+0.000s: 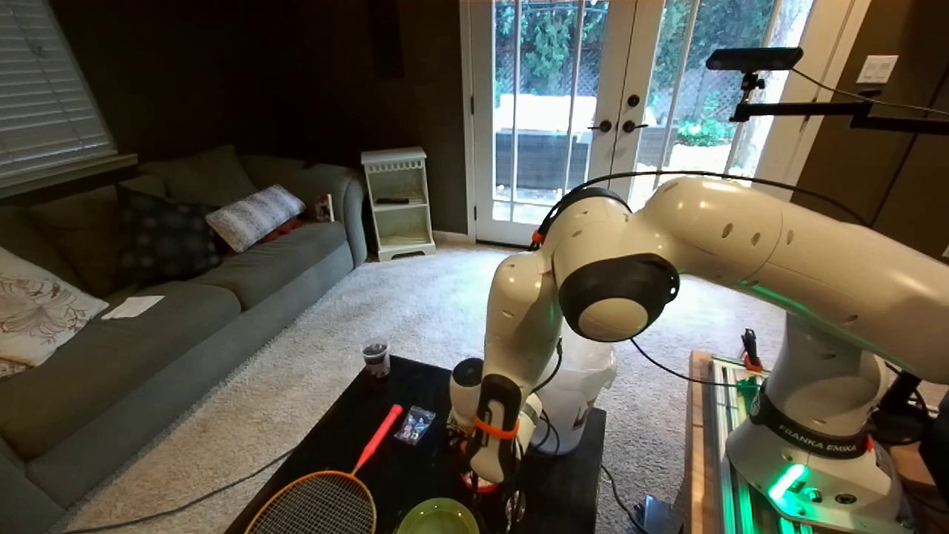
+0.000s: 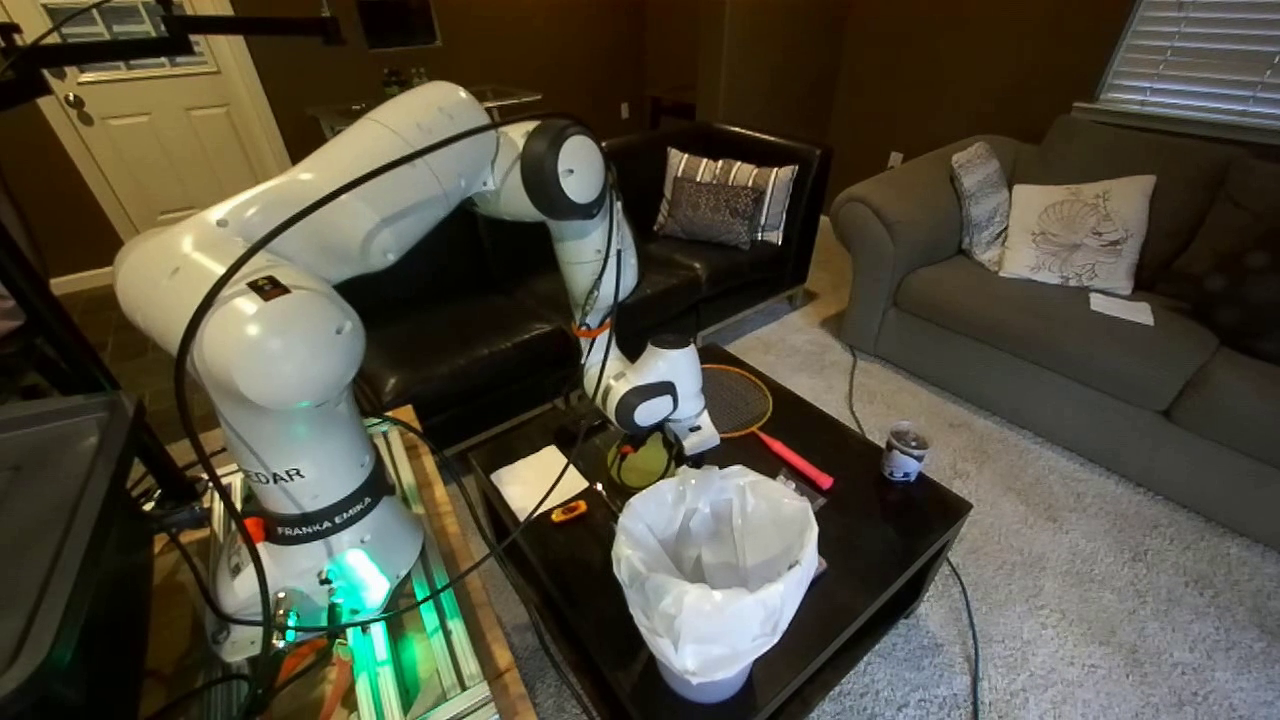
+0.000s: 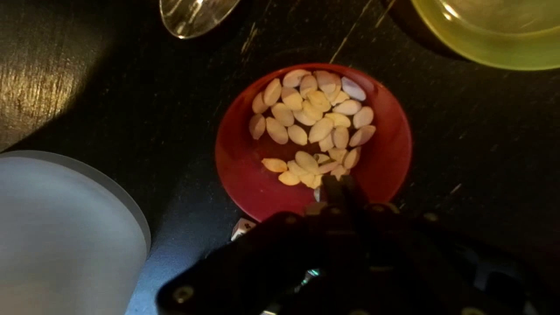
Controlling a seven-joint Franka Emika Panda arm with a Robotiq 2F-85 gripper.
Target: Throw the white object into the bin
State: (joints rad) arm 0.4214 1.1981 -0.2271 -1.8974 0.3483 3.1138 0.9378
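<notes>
The white bin (image 1: 567, 404) stands on the black table (image 2: 885, 535) close to its edge, mouth open to the ceiling, a crinkled liner (image 2: 715, 610) folded out over the rim. Beside it the arm (image 1: 741, 230) bends toward the tabletop, and the gripper (image 3: 340, 186) points down at a red bowl (image 3: 256, 188), its tips pressed together over the pale seeds (image 3: 321, 129) inside; whether a seed is caught between them I can't tell. A small white cube (image 3: 242, 228) sits just outside the bowl's rim, on the side toward the bin. Which white object is the one for the bin, I can't make out. A strip of dark tabletop shows between bowl and bin. Across from there, near the red bowl but apart from it, lie a shiny metal piece (image 3: 194, 17) and a green bowl (image 3: 490, 48). Farther out, a racket (image 1: 319, 508) stretches along the table, a small packet (image 1: 415, 425) near its pink handle. A cup (image 1: 377, 360) stands right by a corner, well apart from the arm. Past the edges there's pale carpet (image 1: 356, 311), and beyond it a grey sofa (image 1: 282, 252).
</notes>
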